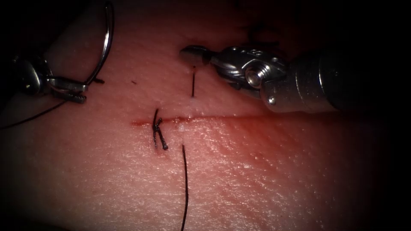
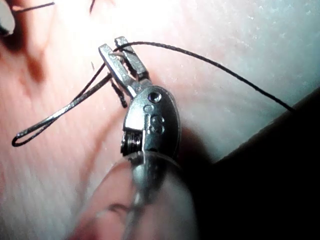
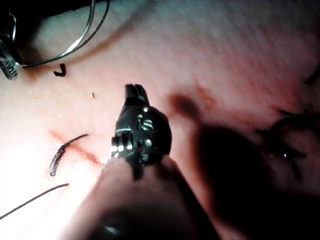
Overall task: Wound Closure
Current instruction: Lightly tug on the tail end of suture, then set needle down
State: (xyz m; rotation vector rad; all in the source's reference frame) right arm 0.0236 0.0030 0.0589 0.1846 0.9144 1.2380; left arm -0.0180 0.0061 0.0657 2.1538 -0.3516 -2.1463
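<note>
No readable txt, labels, brand names or nos. anywhere I look. My left tool point(image 2: 120, 50) has small stamped marks on its metal clevis in the left wrist view, maybe digits, but I can't make them out. My right tool point(image 1: 193, 54) has faint engraving on its housing in the endoscope view, also illegible.

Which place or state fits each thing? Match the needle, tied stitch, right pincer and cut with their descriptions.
Things:
1. needle
2. tied stitch
3. right pincer
4. cut

Descriptions:
a. shut on the thread
b. thin red line in the tissue
c. held by the left pincer near its thread end, out of the tissue
d. lies across the cut

Pairs: 1-c; 2-d; 3-a; 4-b.
</note>
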